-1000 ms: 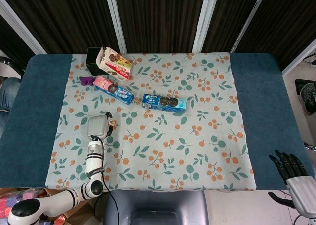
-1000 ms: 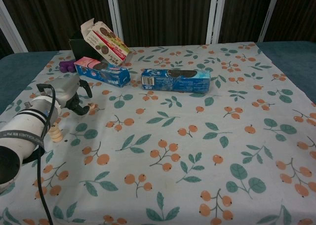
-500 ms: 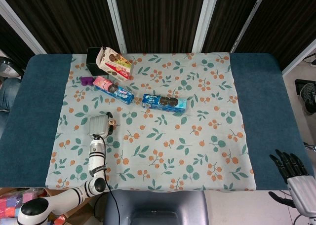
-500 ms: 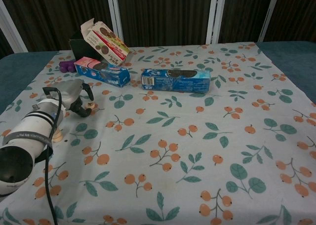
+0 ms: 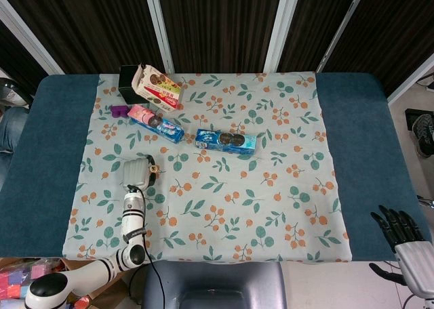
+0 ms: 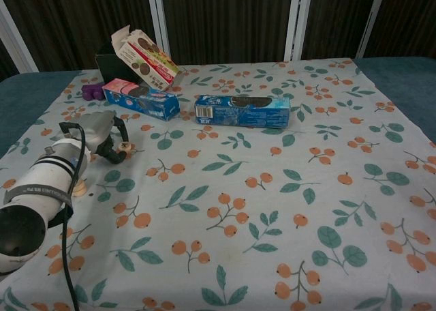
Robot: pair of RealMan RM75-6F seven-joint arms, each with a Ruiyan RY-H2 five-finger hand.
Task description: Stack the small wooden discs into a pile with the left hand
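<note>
progress looks partial: left hand (image 6: 102,135) at the frame's left pinches a small wooden disc (image 6: 125,146); pile (image 6: 79,186) peeks beside the forearm. right hand (image 5: 405,240) idles, fingers spread, lower right.

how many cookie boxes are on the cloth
3. An opened red and white box leans at the back left; a pink and blue box lies just in front of it; a blue box lies nearer the middle. None seems hidden.
</note>
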